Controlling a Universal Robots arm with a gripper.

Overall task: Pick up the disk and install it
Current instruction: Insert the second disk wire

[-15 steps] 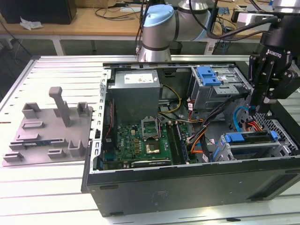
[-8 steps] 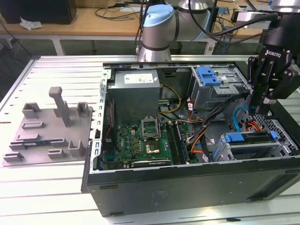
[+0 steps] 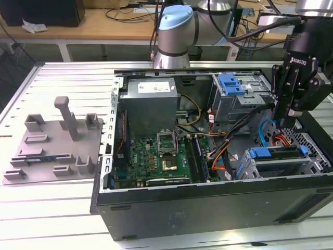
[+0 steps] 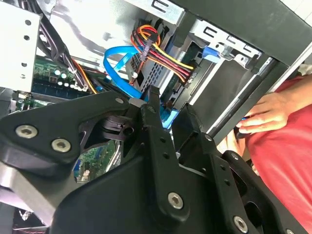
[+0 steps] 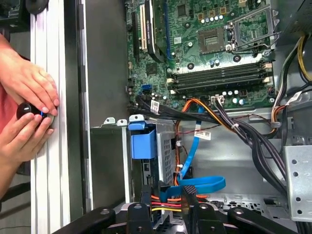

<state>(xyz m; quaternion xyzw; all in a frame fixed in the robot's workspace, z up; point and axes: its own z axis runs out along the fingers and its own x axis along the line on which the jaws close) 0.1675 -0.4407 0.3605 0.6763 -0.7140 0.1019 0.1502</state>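
open computer case [image 3: 208,208] on the slatted worktop [image 3: 62,83], disk [image 3: 278,152] with blue bracket seated flat in the lower drive cage [image 3: 307,167], long axis running across the exterior view, hand [image 3: 287,121] just above it, fingers apart, holding nothing

My gripper [image 3: 285,121] hangs at the right of the frame, inside the open computer case [image 3: 156,208], just above the disk [image 3: 278,152] with its blue bracket seated in the lower-right drive cage. The motherboard [image 3: 156,159] lies mid-frame below the grey power supply [image 3: 152,104]. A grey fixture [image 3: 57,143] sits on the table at the left.
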